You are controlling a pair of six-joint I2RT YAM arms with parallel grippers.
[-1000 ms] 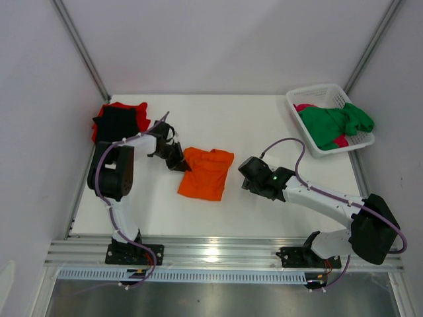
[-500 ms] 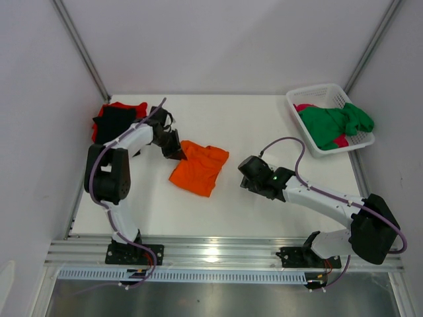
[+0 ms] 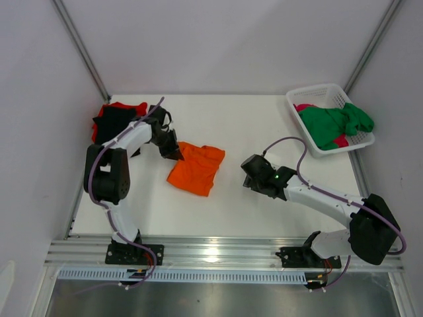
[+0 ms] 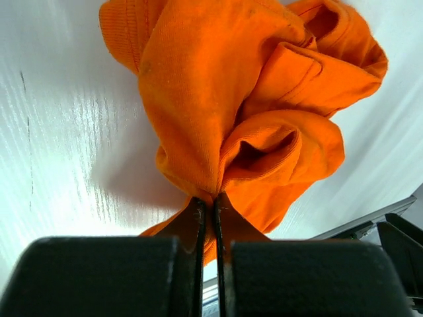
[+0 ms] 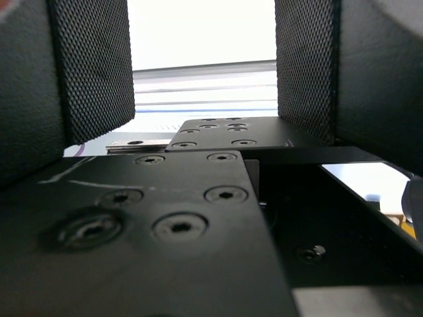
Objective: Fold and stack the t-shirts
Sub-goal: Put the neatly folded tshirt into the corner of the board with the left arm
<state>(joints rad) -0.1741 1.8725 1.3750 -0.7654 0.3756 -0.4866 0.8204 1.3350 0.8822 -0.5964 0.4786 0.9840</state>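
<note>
An orange t-shirt (image 3: 195, 170), folded small but bunched, lies left of the table's middle. My left gripper (image 3: 178, 152) is shut on its far left corner. In the left wrist view the fingertips (image 4: 213, 202) pinch a fold of orange cloth (image 4: 225, 99), which hangs rumpled beyond them. A black t-shirt (image 3: 112, 122) lies on a red one (image 3: 130, 107) at the far left edge. Green (image 3: 334, 122) and pink (image 3: 305, 107) t-shirts lie in the basket. My right gripper (image 3: 255, 177) is right of the orange shirt and apart from it, open and empty, its mesh pads (image 5: 92, 66) wide apart.
A white lattice basket (image 3: 316, 91) stands at the back right corner. The right wrist view looks over a black bolted plate (image 5: 165, 218) towards the rail at the near edge. Grey walls close in the table at left, right and back.
My left gripper has pulled the orange t-shirt to the left and slightly away from the arms' bases, turning it a little. The right arm has barely moved.
</note>
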